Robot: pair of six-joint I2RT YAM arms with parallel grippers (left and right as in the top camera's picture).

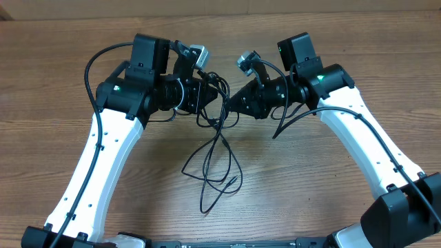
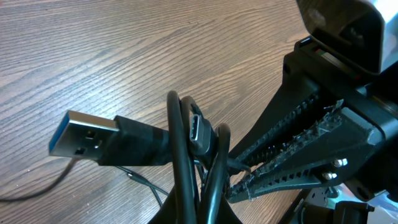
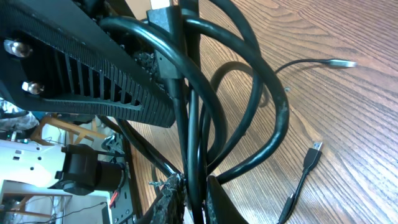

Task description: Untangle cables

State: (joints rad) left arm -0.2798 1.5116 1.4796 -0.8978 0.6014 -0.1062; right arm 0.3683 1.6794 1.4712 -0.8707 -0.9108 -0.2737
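- Nearest me, loose strands of the cables (image 1: 219,162) trail onto the middle of the tabletop (image 1: 324,186).
- Farther back, the right gripper (image 3: 191,190) is opening at the raised bundle.
- Just left of it, the left gripper (image 1: 212,93) seems to me clamped on the same cables, with a USB plug (image 2: 84,140) jutting out.

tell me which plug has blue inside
The wide metal USB plug jutting left in the left wrist view; the small plug beside it shows none.

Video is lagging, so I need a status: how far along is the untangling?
Done: no strand looks freed yet. In hand: only the left jaws are shut on the cables, holding the knot above the table. Left: the strands are crossed and looped, with plug ends trailing on it.
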